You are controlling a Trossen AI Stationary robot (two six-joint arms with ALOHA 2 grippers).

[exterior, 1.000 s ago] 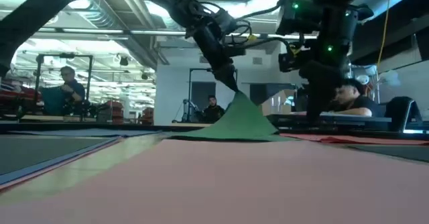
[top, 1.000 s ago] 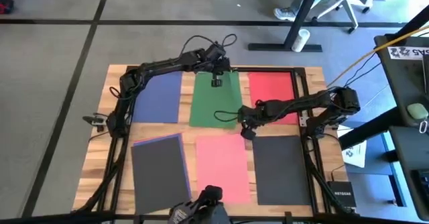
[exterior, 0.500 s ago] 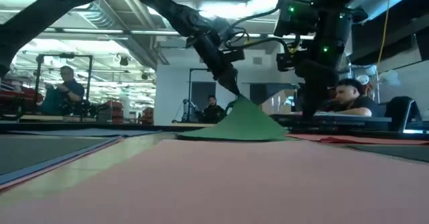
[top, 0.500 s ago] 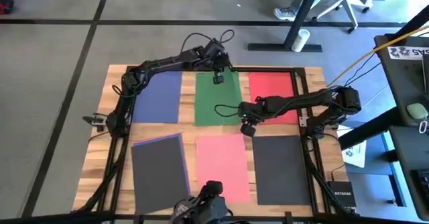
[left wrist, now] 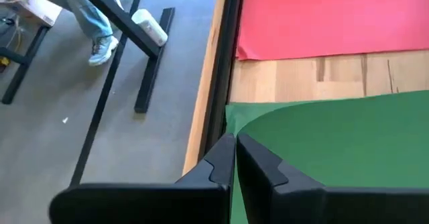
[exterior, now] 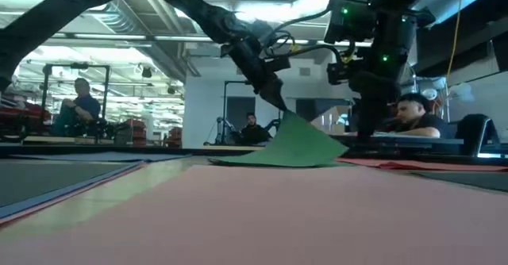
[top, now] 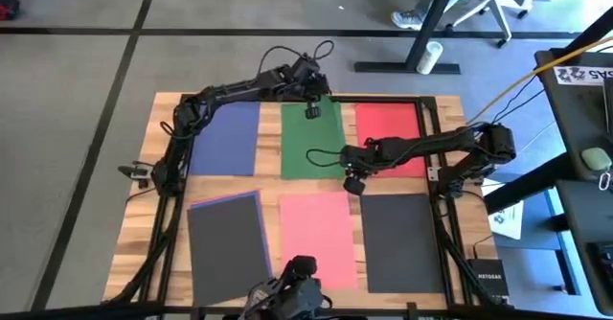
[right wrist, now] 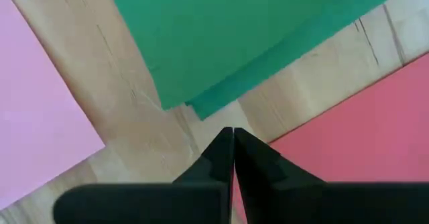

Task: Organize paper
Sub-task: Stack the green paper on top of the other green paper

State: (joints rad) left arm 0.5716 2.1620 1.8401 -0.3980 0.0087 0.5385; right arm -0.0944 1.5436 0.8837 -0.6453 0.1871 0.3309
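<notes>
Plain sheets on light wood-grain table (top: 144, 205): blue sheet (top: 226, 138), green sheet (top: 311, 140), red sheet (top: 388, 133) in far row; dark grey sheet (top: 228, 243) with blue edge showing, salmon pink sheet (top: 318, 240), dark grey sheet (top: 401, 240) in near row. Both arms black, table frame black

Left arm stretched out to the far middle of the table, left gripper (top: 311, 102) at the far edge, fingers (left wrist: 258, 163) pinched together, wrist tilted down and raised off the table in the low view (exterior: 274, 100). Right arm bent at the right side, reaching left toward table centre; right gripper (top: 352, 179) pointing down, fingers (right wrist: 251, 153) pressed together, nothing between them.
</notes>
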